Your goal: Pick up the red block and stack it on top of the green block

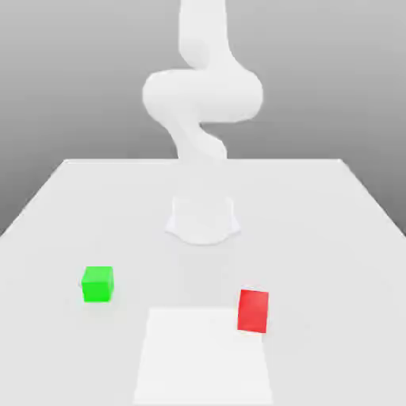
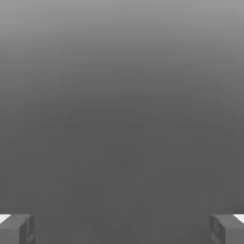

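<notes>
Gaping tool (image 2: 122, 228): its two grey fingers (image 2: 16, 228) stand at opposite edges of the hand view, fully apart, with nothing between them.
Arm (image 1: 202, 95): white, rising from its base at the far middle of the table (image 1: 333, 238) and bending overhead.
Red block (image 1: 253, 310): one, tilted, on the table toward the exterior view's right.
Green block (image 1: 97, 284): one, flat on the table toward the exterior view's left, well apart from the red.

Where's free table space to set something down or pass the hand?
Bare table on all sides: between green block and red block, behind both up to the arm base, and both outer edges. Tightest spot is right around the red block, at the lighter front patch's corner.
</notes>
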Robot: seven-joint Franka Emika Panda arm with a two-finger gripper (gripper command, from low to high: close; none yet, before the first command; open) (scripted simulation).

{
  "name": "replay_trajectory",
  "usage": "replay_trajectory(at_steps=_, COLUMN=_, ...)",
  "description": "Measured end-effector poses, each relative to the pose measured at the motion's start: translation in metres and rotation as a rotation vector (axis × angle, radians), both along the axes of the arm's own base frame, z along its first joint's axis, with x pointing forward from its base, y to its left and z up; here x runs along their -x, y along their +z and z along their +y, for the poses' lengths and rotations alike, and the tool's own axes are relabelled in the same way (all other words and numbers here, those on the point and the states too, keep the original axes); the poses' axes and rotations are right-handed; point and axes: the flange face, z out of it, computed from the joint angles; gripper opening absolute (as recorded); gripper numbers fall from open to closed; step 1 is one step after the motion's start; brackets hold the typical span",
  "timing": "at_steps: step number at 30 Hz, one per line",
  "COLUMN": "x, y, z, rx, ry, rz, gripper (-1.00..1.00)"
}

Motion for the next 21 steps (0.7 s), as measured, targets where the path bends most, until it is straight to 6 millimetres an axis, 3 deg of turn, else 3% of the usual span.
replay_trajectory(at_steps=4, x=-0.037, y=-0.099, z=0.020, rx=-0.045, ry=-0.015, rz=0.153, gripper=0.00)
replay_trajectory(at_steps=9, x=-0.047, y=-0.224, z=0.047, rx=-0.072, ry=-0.045, rz=0.342, gripper=0.00)
replay_trajectory(at_steps=13, x=-0.026, y=-0.325, z=0.065, rx=-0.071, ry=-0.081, rz=0.502, gripper=0.00)
replay_trajectory(at_steps=17, x=0.020, y=-0.428, z=0.077, rx=-0.044, ry=-0.132, rz=0.672, gripper=0.00)
replay_trajectory(at_steps=19, x=0.032, y=-0.461, z=0.078, rx=-0.036, ry=-0.145, rz=0.709, gripper=0.00)
replay_trajectory(at_steps=21, x=0.035, y=-0.481, z=0.079, rx=-0.034, ry=-0.147, rz=0.718, gripper=0.00)
